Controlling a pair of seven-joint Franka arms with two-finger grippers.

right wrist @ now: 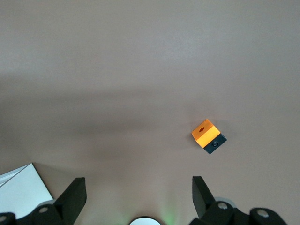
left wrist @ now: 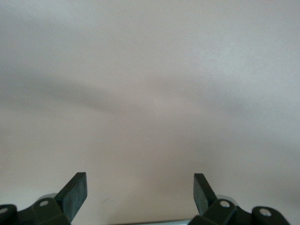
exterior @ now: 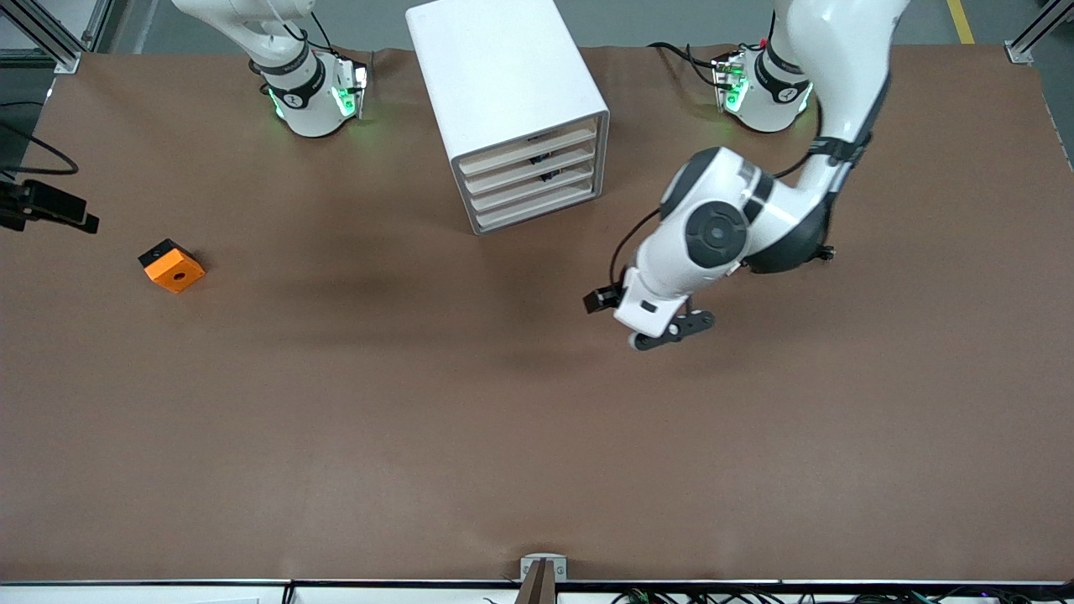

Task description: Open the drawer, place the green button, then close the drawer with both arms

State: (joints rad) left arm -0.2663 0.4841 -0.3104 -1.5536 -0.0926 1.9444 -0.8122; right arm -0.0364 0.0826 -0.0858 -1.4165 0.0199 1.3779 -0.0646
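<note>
The white cabinet [exterior: 503, 84] stands near the robots' bases, and all of its beige fronts are flush. The drawer [exterior: 537, 188], third from the top, is shut. The button is out of view. My left gripper [exterior: 675, 330] hangs well above bare table, nearer the front camera than the cabinet. It is open, with only brown table between its fingers [left wrist: 75, 194]. My right gripper [right wrist: 139, 190] is high up and at the left edge of the front view. It is open and holds nothing. It looks down on the table and a corner of the cabinet [right wrist: 21, 190].
An orange cube [exterior: 172, 266] with a hole and a black underside lies toward the right arm's end of the table; the right wrist view shows the cube [right wrist: 208, 136] too. My black right gripper juts in at that table end.
</note>
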